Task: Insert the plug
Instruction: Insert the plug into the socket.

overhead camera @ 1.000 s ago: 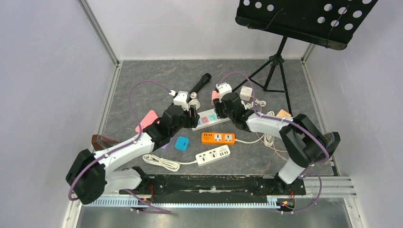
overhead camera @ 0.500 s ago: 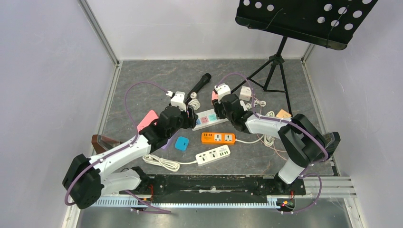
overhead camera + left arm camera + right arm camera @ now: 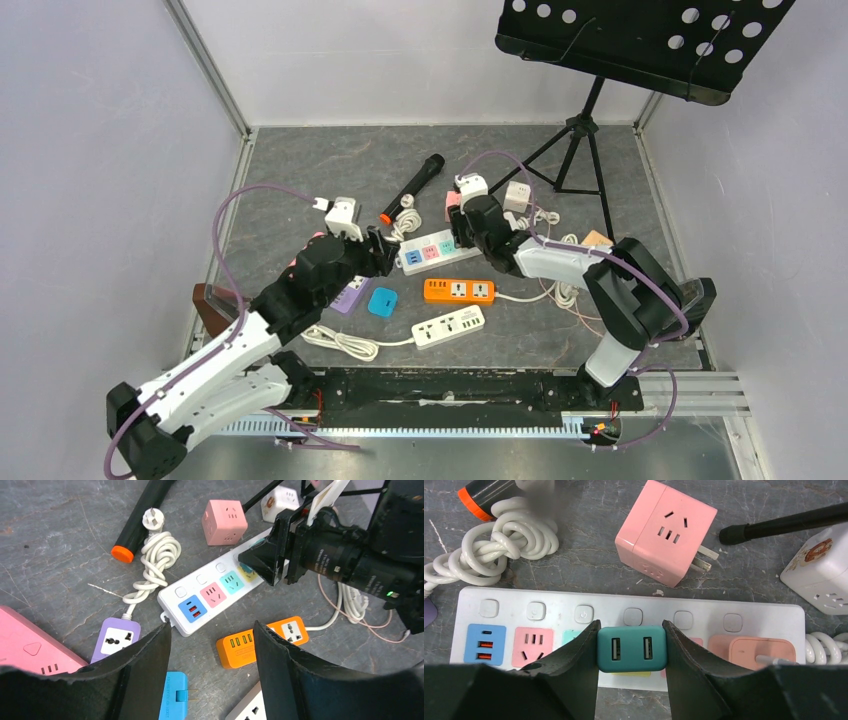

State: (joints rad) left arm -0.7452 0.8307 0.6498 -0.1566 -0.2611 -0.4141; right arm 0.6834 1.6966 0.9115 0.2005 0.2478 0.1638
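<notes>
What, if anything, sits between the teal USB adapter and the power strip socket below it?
Nothing visible does. The right hand holds the teal USB adapter directly over the white power strip's yellow socket; its underside is hidden.

The grey, stone-patterned counter carries a white power strip with coloured sockets near its middle. Just behind it lie a pink cube adapter, a white cube adapter, a coiled white cable and a black microphone. Nearer the arms lie an orange strip, a second white strip, a blue adapter and a purple socket.
</notes>
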